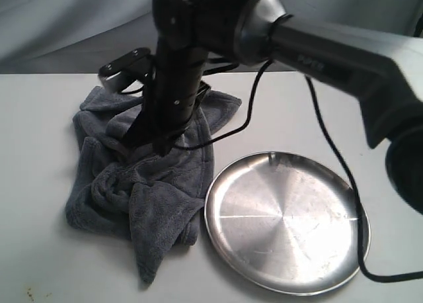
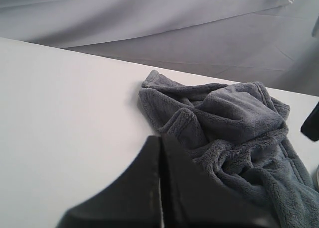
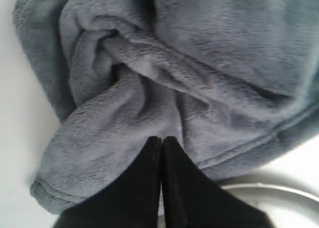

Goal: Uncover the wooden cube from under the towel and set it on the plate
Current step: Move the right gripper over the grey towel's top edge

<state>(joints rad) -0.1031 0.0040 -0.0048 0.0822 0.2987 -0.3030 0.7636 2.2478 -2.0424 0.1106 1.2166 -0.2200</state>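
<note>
The dark grey fluffy towel (image 1: 152, 184) lies bunched on the white table, just left of the round silver plate (image 1: 284, 220). The wooden cube is hidden; no view shows it. My right gripper (image 1: 158, 146) reaches across from the right and points down at the middle of the towel (image 3: 164, 73), shut, its tips (image 3: 160, 138) well above the fleece with no cloth seen between them. The plate's rim (image 3: 279, 195) shows beside those fingers. My left gripper (image 2: 160, 137) is shut and empty over bare table next to the towel's (image 2: 234, 123) edge; it is not seen in the exterior view.
The right arm (image 1: 330, 51) and its black cable (image 1: 344, 171) cross above the plate. A grey cloth backdrop (image 1: 66, 18) hangs behind the white table (image 1: 39, 151).
</note>
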